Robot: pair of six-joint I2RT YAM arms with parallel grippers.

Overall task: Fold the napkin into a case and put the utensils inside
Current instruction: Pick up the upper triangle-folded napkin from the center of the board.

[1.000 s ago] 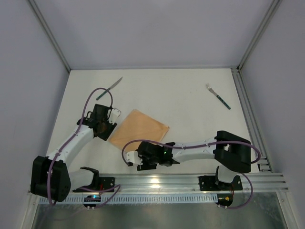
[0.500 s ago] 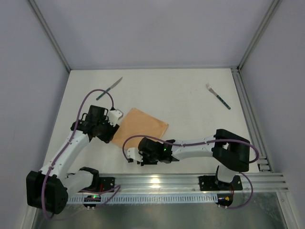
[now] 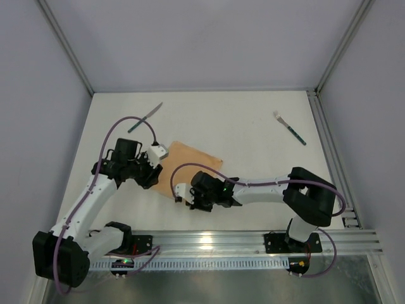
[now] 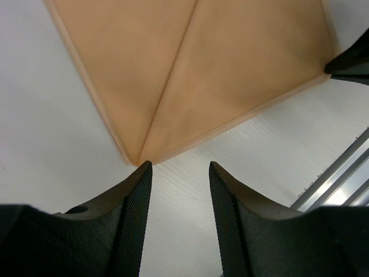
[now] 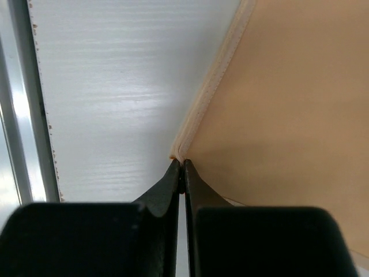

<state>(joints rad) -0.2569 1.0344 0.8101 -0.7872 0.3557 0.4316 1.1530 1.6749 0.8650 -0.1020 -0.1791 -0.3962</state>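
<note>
Peach napkin (image 3: 193,166) folding is in hand: my right gripper (image 5: 182,172) pinches its six-o'clock corner, left gripper (image 4: 176,173) gapes partly open at eight; next, it must close too.

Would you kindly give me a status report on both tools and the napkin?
Left tool open, poised at a corner of the peach-orange cloth napkin. Right tool shut on another corner. Green-handled knife and fork lie apart, nothing in the way.

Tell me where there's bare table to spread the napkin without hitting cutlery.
Widest bare table lies between the knife and fork, beyond the napkin. A smaller patch sits right of the napkin. Crowded: its near-left edge, where the left gripper and right gripper meet.
</note>
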